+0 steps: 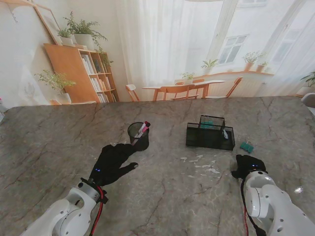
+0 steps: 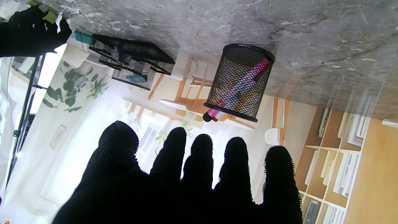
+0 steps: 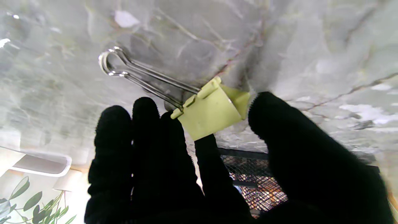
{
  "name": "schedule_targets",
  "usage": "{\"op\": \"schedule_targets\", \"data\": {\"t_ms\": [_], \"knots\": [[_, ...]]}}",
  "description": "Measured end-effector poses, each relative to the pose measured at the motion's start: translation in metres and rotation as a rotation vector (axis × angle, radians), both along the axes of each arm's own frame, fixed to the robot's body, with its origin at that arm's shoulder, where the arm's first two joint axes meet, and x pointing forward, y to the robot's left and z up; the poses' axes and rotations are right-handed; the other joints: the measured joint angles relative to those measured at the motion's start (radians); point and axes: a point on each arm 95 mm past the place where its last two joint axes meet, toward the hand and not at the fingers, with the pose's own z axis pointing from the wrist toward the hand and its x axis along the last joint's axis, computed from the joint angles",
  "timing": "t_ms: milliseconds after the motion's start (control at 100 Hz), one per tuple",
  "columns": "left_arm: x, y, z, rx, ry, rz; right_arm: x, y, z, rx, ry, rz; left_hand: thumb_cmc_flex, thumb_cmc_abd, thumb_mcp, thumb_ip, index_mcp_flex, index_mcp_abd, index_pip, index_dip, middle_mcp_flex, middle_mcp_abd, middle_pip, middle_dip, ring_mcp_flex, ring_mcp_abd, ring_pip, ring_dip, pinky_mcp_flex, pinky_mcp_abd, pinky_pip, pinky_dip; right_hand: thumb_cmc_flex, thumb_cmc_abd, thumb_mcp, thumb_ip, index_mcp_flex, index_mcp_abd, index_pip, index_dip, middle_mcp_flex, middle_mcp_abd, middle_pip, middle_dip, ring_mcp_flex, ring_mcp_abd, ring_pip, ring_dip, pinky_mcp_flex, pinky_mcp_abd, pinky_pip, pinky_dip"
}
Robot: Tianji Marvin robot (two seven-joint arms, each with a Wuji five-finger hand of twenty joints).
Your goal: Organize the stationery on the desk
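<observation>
Right now the right hand (image 3: 199, 161) is open around a yellow-green binder clip (image 3: 211, 112), not yet gripping it, clip body against the marble table (image 1: 162, 196), its silver wire handles (image 3: 136, 74) pointing away along the surface. From the stand view that hand (image 1: 247, 166) sits at about 4 o'clock from table centre, clip hidden under the black glove.

Left hand (image 1: 114, 162) at about 8 o'clock, palm down, fingers spread and flat, holding nothing; the left wrist view shows all five fingertips (image 2: 201, 149) apart with no object between them.

Round mesh pen cup (image 1: 139, 135) stands upright just beyond the left hand's fingers at 1 o'clock of it, apart from it, with a pink-and-white marker (image 1: 142, 130) leaning inside, cap end sticking out over the rim.

Black mesh desk organizer (image 1: 210, 134) at 11 o'clock of the right hand, something teal in its back compartment (image 1: 208, 125). Teal binder clip (image 1: 246, 147) on the table just beside the organizer's right end, at 12 o'clock of the right hand.

White flecks (image 1: 202, 164) on the marble between the hands; cannot tell what they are.
</observation>
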Motion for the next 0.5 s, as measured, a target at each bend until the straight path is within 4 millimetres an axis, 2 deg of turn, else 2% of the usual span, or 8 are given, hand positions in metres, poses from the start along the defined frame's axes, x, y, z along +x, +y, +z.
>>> {"op": "schedule_targets", "data": {"t_ms": [50,180,250,370,500], "knots": [[0.0001,-0.0005,0.0001,0.0,0.0,-0.001,-0.0008,-0.0003,0.0004,0.005,0.006,0.005,0.0,0.0,0.0,0.0,0.0,0.0,0.0,0.0,0.0,0.0,0.0,0.0,0.0,0.0,0.0,0.0,0.0,0.0,0.0,0.0,-0.009,0.0,-0.015,0.0,0.0,0.014,-0.021,-0.013,-0.007,0.015,-0.014,0.0,-0.011,0.011,-0.009,0.0,-0.012,0.01,0.0,0.0],[0.0004,-0.0012,0.0004,0.0,0.0,-0.004,-0.0013,0.0009,0.0019,0.031,0.027,0.007,0.0,0.0,0.0,0.0,0.009,0.0,0.001,-0.004,0.0,0.0,0.0,0.0,0.0,0.0,0.0,0.0,0.0,0.0,0.0,0.0,-0.076,0.037,-0.134,0.0,0.0,0.073,-0.068,-0.057,-0.031,0.079,-0.057,0.0,-0.046,0.049,-0.04,0.0,-0.065,0.036,-0.009,0.0],[0.0004,-0.0014,0.0003,0.0,0.0,-0.004,-0.0015,0.0019,0.0032,0.044,0.045,0.006,0.0,0.0,0.0,0.0,0.009,0.0,0.001,-0.004,0.0,0.0,0.0,0.0,0.0,0.0,0.0,0.0,0.0,0.0,0.0,0.0,-0.087,0.048,-0.148,0.0,-0.018,0.1,-0.083,-0.076,-0.064,0.112,-0.068,0.0,-0.08,0.078,-0.046,0.008,-0.1,0.051,-0.023,0.0],[0.0004,-0.0014,0.0003,0.0,0.0,-0.004,-0.0025,0.0003,0.0088,0.061,0.09,0.006,0.0,0.0,0.0,0.0,0.009,0.0,0.001,-0.004,0.0,0.0,0.0,0.0,0.0,0.0,0.0,0.0,0.0,0.0,0.0,0.0,-0.08,0.056,-0.167,0.0,-0.039,0.084,-0.137,-0.13,-0.094,0.116,-0.144,0.0,-0.106,0.08,-0.096,0.008,-0.147,0.055,-0.045,0.0],[0.0002,-0.0017,0.0002,-0.001,0.0,-0.005,-0.0061,-0.0035,0.0099,0.067,0.101,0.021,0.0,0.0,0.0,0.0,0.009,0.0,0.001,-0.004,0.0,0.0,0.0,0.0,0.0,0.0,0.0,0.0,0.0,0.0,0.0,0.0,-0.037,0.047,-0.138,0.022,-0.076,0.035,-0.147,-0.143,-0.118,0.118,-0.185,0.0,-0.146,0.08,-0.108,0.016,-0.185,0.055,-0.065,0.0]]}}
